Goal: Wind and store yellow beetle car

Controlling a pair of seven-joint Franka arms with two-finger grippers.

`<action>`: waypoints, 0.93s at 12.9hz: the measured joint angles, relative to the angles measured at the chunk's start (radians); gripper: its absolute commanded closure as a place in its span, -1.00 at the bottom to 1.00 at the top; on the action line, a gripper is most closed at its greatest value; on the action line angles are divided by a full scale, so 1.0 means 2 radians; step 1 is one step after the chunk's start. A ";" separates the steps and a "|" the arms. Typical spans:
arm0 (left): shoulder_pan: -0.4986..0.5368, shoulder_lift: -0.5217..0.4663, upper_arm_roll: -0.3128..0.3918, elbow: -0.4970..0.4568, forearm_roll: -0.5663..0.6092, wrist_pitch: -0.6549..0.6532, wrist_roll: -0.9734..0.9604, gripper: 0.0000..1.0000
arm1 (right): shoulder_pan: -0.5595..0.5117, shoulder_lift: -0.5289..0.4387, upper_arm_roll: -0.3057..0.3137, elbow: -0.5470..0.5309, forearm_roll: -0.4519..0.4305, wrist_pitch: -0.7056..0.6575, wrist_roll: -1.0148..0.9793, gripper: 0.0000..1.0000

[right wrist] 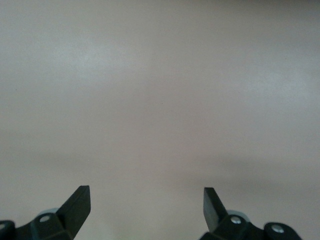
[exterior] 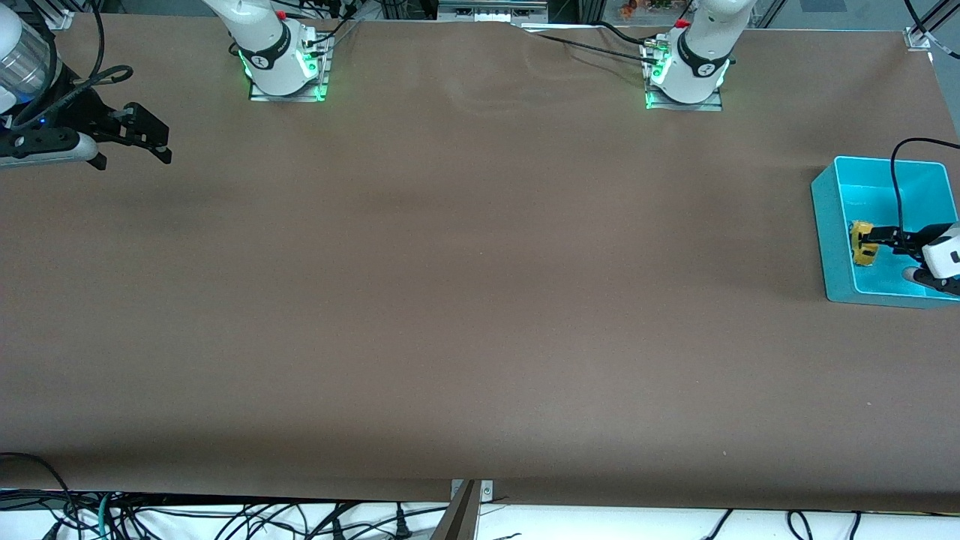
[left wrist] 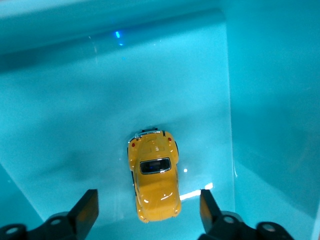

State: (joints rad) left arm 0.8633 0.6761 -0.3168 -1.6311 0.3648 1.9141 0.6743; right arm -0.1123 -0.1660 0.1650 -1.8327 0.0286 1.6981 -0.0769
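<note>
The yellow beetle car [left wrist: 154,180] lies on the floor of a teal bin [left wrist: 270,100], roof up. In the front view the car [exterior: 862,256] is in the bin [exterior: 825,232] at the left arm's end of the table. My left gripper [left wrist: 149,195] is open and hangs inside the bin just above the car, one finger on each side and neither touching it; it also shows in the front view [exterior: 871,243]. My right gripper [exterior: 154,139] is open and empty and waits over the table at the right arm's end; its wrist view [right wrist: 146,190] shows only bare table.
The brown table [exterior: 465,300] stretches between the two arms. The bin's walls [left wrist: 50,35] stand close around the left gripper. Both arm bases [exterior: 285,67] stand along the table edge farthest from the front camera.
</note>
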 measured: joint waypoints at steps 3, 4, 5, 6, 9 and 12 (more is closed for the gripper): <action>0.000 -0.032 -0.016 0.012 0.000 -0.030 0.002 -1.00 | 0.000 0.000 0.000 0.000 0.000 0.000 0.000 -1.00; 0.000 -0.052 -0.028 0.015 0.000 -0.045 0.002 -1.00 | 0.000 0.000 0.000 0.000 0.000 0.000 0.000 -1.00; -0.001 -0.072 -0.042 0.021 -0.001 -0.065 0.003 -1.00 | 0.000 0.000 0.000 0.000 0.000 0.000 0.000 -1.00; -0.001 -0.092 -0.058 0.030 -0.004 -0.088 0.005 -1.00 | 0.000 0.000 0.000 0.000 0.000 0.000 0.000 -1.00; -0.004 -0.123 -0.117 0.081 -0.010 -0.161 0.009 -1.00 | 0.000 0.000 0.000 0.000 0.000 0.000 0.000 -1.00; -0.008 -0.124 -0.159 0.108 -0.015 -0.193 0.009 -1.00 | 0.000 0.000 0.000 0.000 0.000 0.000 0.000 -1.00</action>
State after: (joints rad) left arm 0.8470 0.4275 -0.6342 -1.4144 0.3349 1.5272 0.6922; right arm -0.1123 -0.1659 0.1649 -1.8327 0.0284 1.6975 -0.0769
